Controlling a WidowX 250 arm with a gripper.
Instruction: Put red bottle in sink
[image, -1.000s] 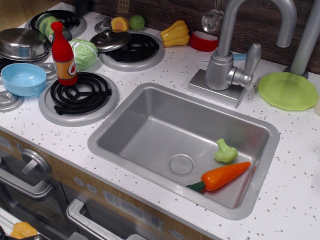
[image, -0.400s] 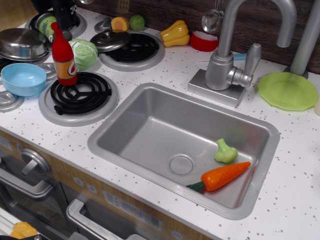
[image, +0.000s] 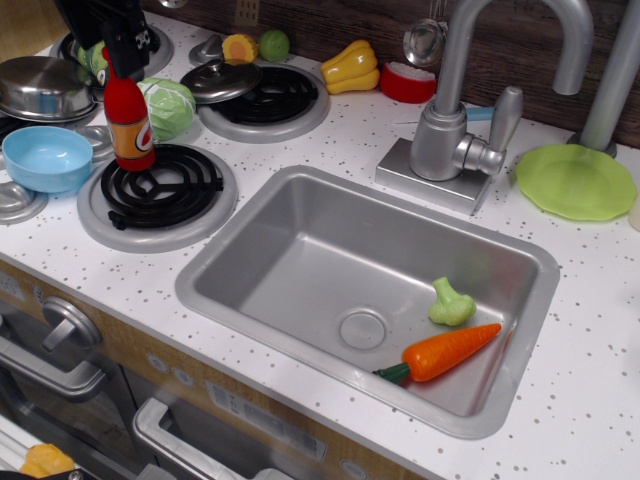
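Note:
The red bottle (image: 130, 125) stands upright on the front left burner (image: 160, 190), its orange-yellow label facing me. My black gripper (image: 118, 66) has come down from the top left over the bottle's top. It hides the cap and neck. Its fingers look spread on either side of the neck, open, and I see no grip on the bottle. The sink (image: 300, 250) is the steel basin in the middle, to the right of the bottle. A toy carrot (image: 450, 352) and a green broccoli piece (image: 450, 303) lie in its right front corner.
A blue bowl (image: 45, 158) and a steel pot (image: 42, 88) sit left of the bottle. A green cabbage (image: 168, 106) and a pot lid (image: 222, 80) are behind it. The faucet (image: 460, 130) stands behind the sink, with a green plate (image: 575, 182) at its right.
The gripper has entered from the top left and dropped over the bottle's cap and neck. The bottle has not moved.

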